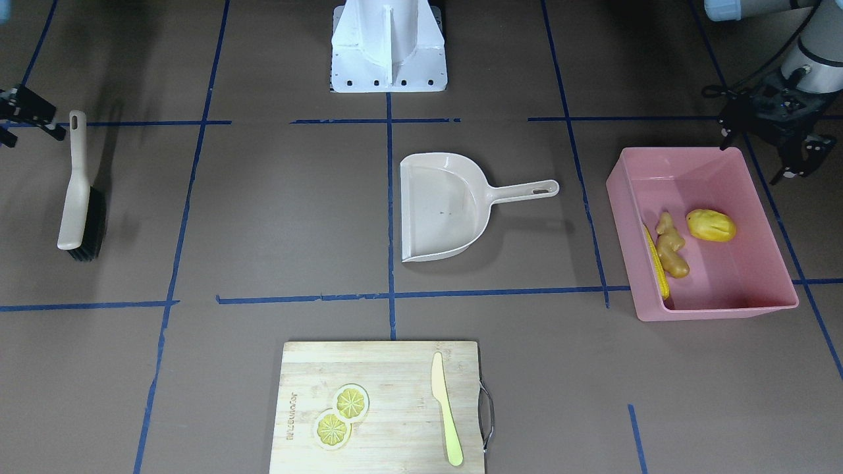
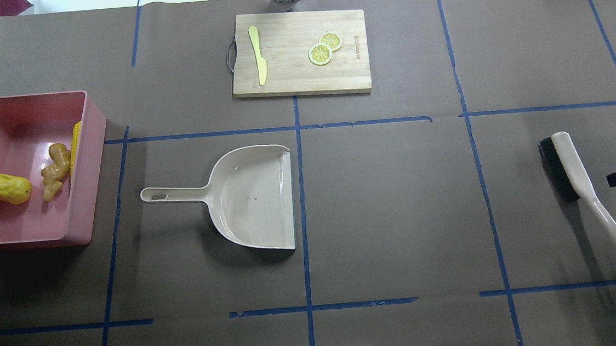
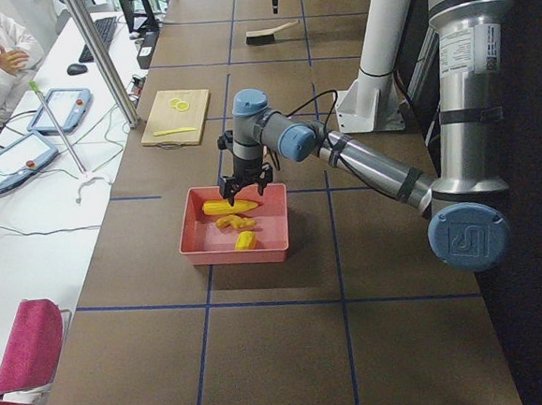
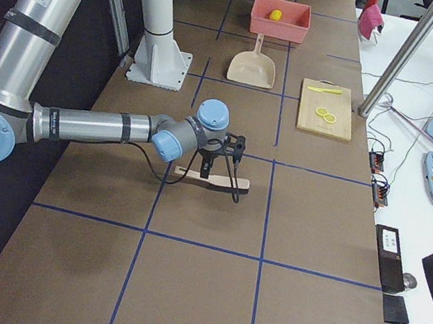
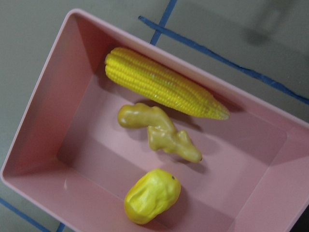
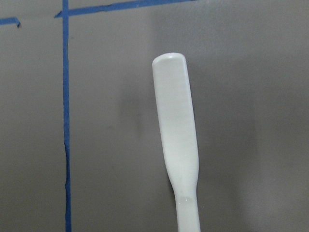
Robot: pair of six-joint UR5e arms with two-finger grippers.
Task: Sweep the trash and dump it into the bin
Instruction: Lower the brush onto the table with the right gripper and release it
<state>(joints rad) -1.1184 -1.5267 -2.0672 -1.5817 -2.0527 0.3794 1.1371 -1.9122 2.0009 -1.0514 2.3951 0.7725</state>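
The trash lies inside the pink bin (image 1: 718, 309): the corn cob (image 1: 656, 260) along one wall, the ginger root (image 1: 672, 247) beside it, and the yellow lump (image 1: 711, 225) apart from both. The left wrist view looks down on the corn (image 5: 159, 82), ginger (image 5: 159, 133) and lump (image 5: 152, 195). My left gripper (image 1: 764, 155) hangs open and empty above the bin's robot-side rim. My right gripper (image 1: 26, 131) is open and empty beside the brush (image 1: 79, 197), which lies on the table. The beige dustpan (image 1: 441, 204) lies empty at mid-table.
A wooden cutting board (image 1: 395, 368) at the table's far edge carries two lemon slices (image 1: 341, 415) and a pale yellow knife (image 1: 446, 415). The robot's white base (image 1: 388, 46) stands at the near edge. Blue tape lines cross the brown table.
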